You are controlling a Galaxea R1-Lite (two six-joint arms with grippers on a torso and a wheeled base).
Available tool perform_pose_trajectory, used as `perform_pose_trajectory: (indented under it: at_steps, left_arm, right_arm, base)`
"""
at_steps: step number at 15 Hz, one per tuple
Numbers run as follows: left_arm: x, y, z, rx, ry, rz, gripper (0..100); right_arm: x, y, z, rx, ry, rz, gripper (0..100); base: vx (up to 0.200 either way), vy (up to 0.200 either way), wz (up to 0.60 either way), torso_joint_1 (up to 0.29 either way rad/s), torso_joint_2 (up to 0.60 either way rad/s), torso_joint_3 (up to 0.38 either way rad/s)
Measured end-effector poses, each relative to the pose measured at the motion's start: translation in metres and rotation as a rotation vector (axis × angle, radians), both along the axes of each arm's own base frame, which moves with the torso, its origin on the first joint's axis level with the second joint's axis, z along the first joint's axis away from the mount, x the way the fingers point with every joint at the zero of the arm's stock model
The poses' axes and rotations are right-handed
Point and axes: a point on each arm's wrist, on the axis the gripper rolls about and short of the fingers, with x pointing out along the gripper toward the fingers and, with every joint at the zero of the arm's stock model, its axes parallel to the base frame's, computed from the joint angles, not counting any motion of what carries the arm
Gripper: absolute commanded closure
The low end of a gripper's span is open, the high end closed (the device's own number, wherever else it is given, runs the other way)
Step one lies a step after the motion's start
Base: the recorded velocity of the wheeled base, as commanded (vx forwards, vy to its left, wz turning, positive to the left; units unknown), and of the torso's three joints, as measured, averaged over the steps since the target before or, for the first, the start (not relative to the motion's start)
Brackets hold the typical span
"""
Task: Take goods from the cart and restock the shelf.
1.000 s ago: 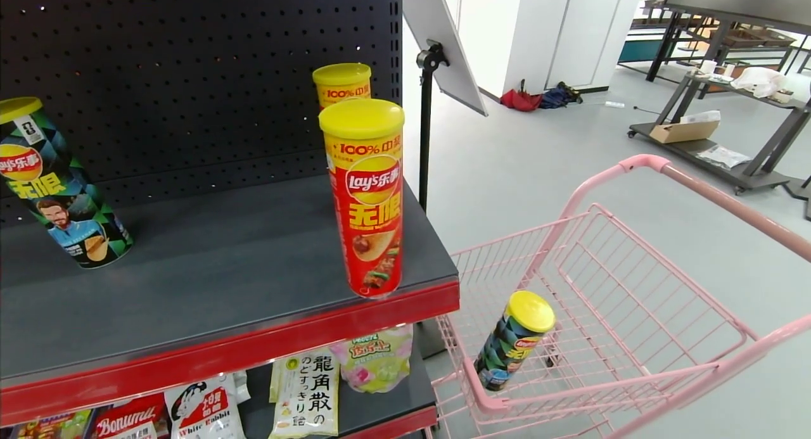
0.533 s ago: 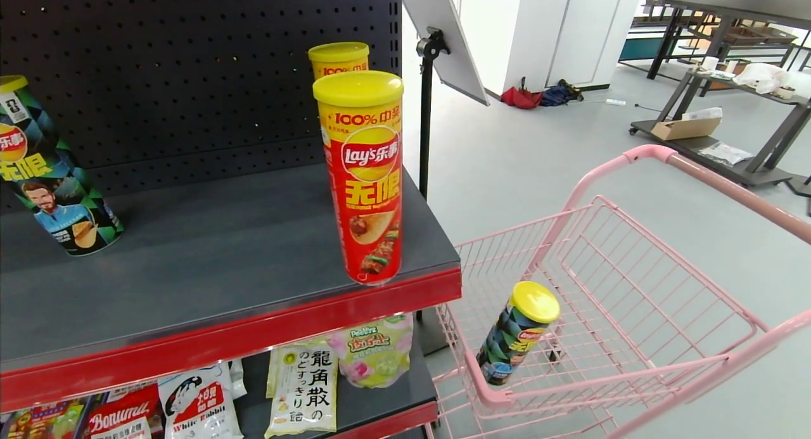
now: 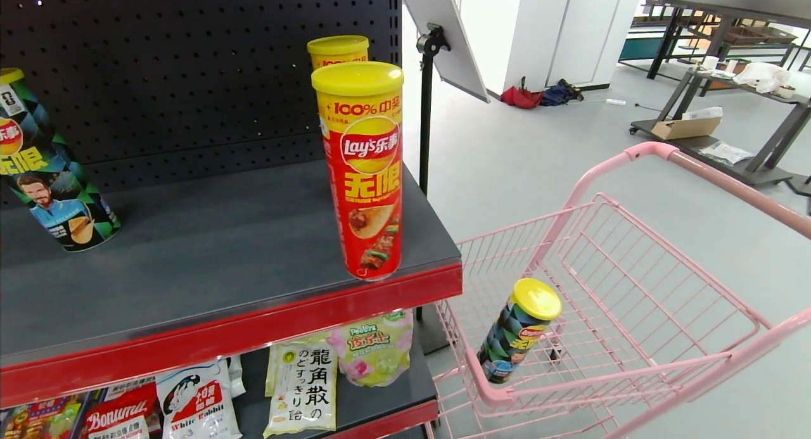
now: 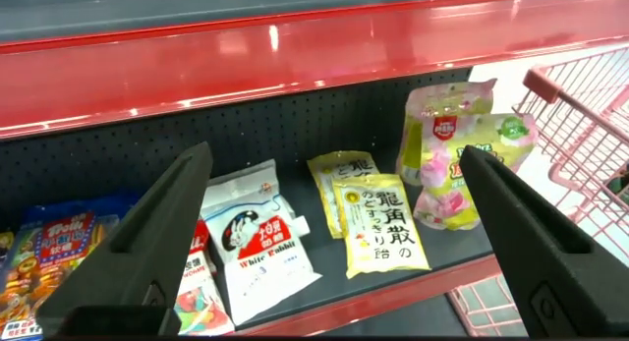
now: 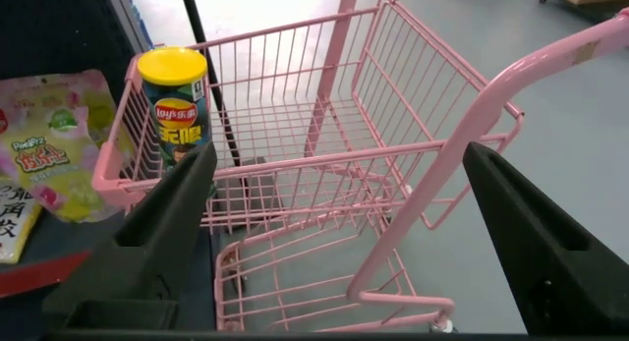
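A tall red chip can with a yellow lid stands at the front right edge of the grey upper shelf. A second yellow-lidded can stands behind it. A dark green chip can stands at the shelf's far left. Another dark green can leans in the near corner of the pink cart. My right gripper is open, apart from that can and facing the cart. My left gripper is open in front of the lower shelf.
Snack bags lie on the lower shelf under the red shelf edge. A stand with a tilted board rises behind the shelf's right end. Open grey floor lies beyond the cart, with metal racks far back.
The head camera has shifted, so shelf and cans sit higher in the picture. The cans and the cart have not moved relative to each other.
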Motion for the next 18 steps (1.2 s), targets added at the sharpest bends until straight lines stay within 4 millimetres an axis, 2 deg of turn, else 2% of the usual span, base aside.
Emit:
perform_pose_trajectory:
  at_steps: [7,18]
  left_arm:
    - [0.0000,0.0000,0.0000,0.000,0.000,0.000,0]
    - [0.0000,0.0000,0.0000,0.000,0.000,0.000,0]
  right_arm:
    - [0.0000,0.0000,0.0000,-0.002,0.000,0.000,0]
    - [0.0000,0.0000,-0.0001,-0.006,0.001,0.001,0]
  base:
    - [0.000,0.000,0.00,-0.093,0.30,0.201]
    - [0.000,0.000,0.00,-0.006,0.02,0.011]
